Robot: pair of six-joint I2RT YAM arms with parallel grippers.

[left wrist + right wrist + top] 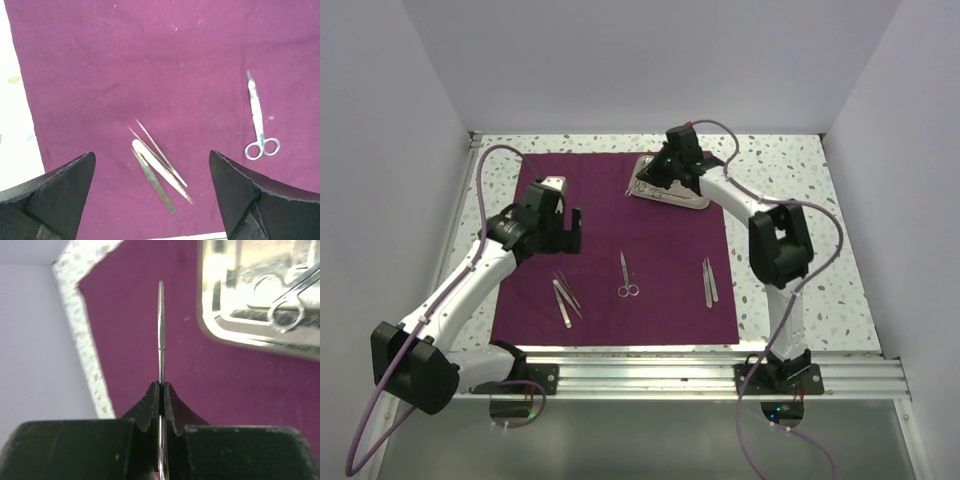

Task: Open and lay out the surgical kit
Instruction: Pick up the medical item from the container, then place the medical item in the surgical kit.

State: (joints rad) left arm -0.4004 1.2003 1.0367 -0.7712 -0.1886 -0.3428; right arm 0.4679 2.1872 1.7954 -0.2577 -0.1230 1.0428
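1. Black fingers (142, 407) of the right gripper (161, 390) are pressed together on a slim silver metal instrument (161, 330). It is seen edge-on and sticks straight out past the tips.
2. Ahead and to the right of that gripper lies the small shiny rectangular steel tray (235, 337), resting on the dark purple-maroon cloth wrap (150, 315). A ring-handled silver instrument (287, 315) lies inside the tray.
3. Past the cloth's edge on that gripper's left runs the white speckled tabletop (82, 340).
4. The left gripper (151, 153) hangs above the cloth with its jaws spread wide and nothing between them.
5. Directly below that gap, a loose bunch of slim silver tweezers (160, 172) lies flat on the cloth, the pieces crossing one another.
6. To the right of the left gripper, well apart from the bunch, the silver ring-handled scissors (257, 120) lie flat. Their rings point toward the gripper and their tips away.
7. In the overhead view, a further pair of slim silver tweezers (710, 282) lies on the near side of the right gripper, well apart from the tray.
8. The cloth is spread open and flat, with the tray at its far edge beneath the right gripper.
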